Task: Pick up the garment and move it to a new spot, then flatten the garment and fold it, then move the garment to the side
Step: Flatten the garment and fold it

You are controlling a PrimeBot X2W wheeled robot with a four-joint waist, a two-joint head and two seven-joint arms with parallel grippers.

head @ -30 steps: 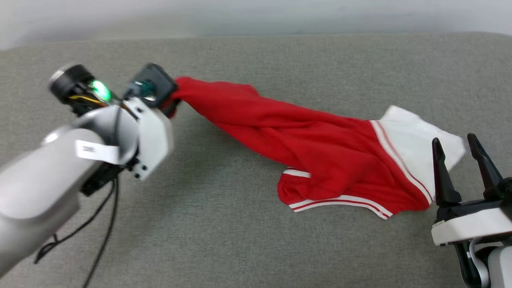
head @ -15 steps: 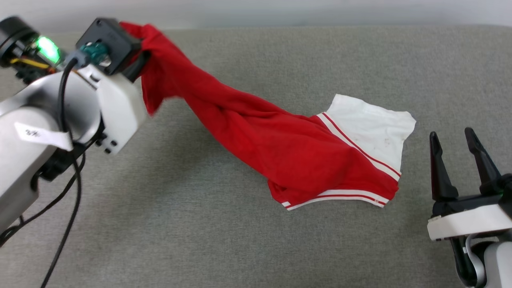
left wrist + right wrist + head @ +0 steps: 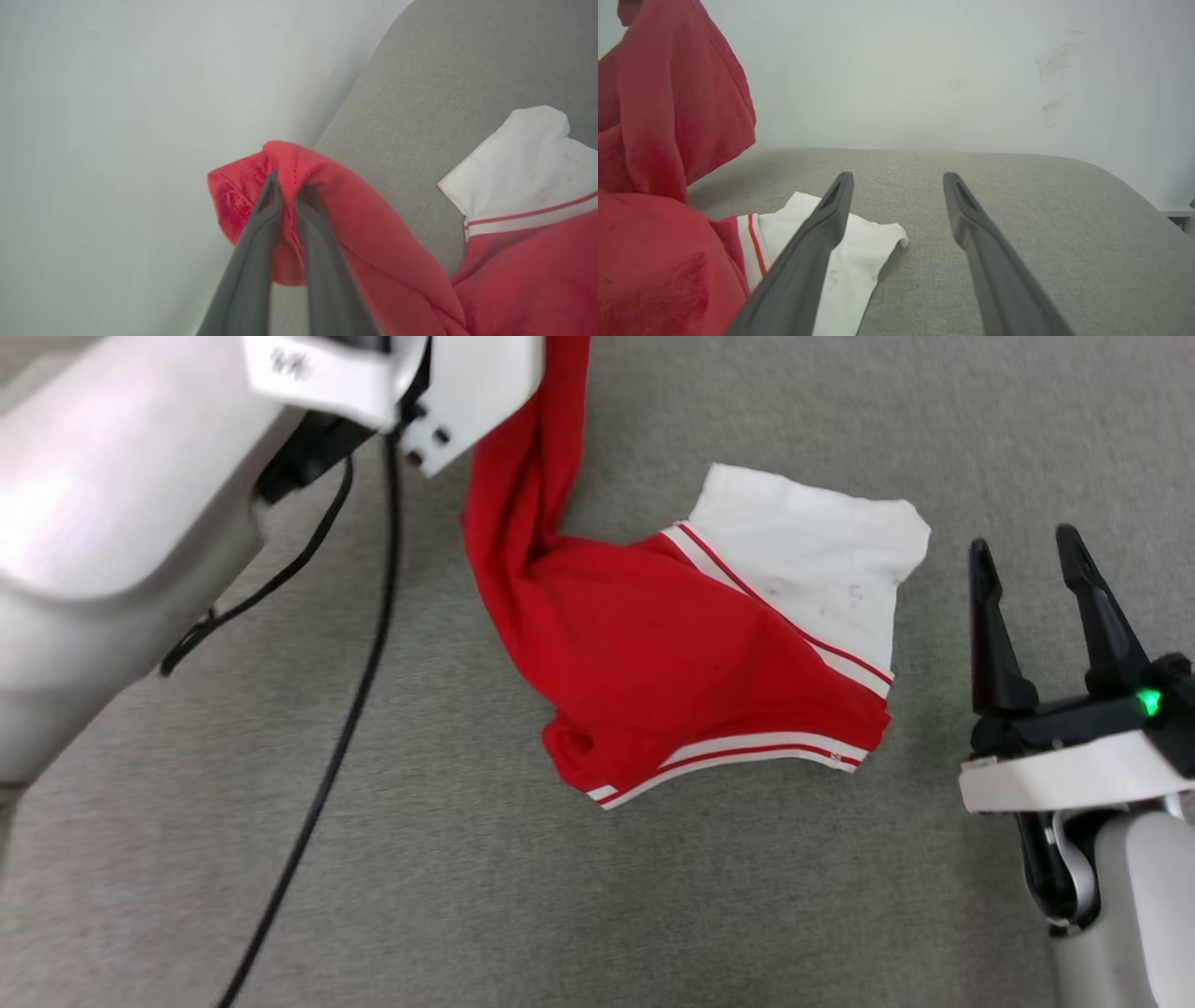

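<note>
Your left gripper (image 3: 286,184) is pinching a red fold of the garment (image 3: 653,653), fingers closed tight on it and holding that end raised. The rest (white sleeve (image 3: 812,551) uppermost) is lying on the grey cushion (image 3: 747,896). Your right gripper (image 3: 1022,539) is hovering near the sleeve, fingers spread, gripping nothing.

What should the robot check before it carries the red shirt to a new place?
1. Grip: the left pincer is shut on a red edge of the garment: ok.
2. Lift: the garment hangs clear of the grey cushion: not ok; its lower part and the white sleeve lie on it.
3. Other arm: the right pincer is open and touches no cloth: ok.
4. Snags: the black cable hangs apart from the garment, on its left: ok.
5. Hold firm enough to carry: cannot tell.
</note>
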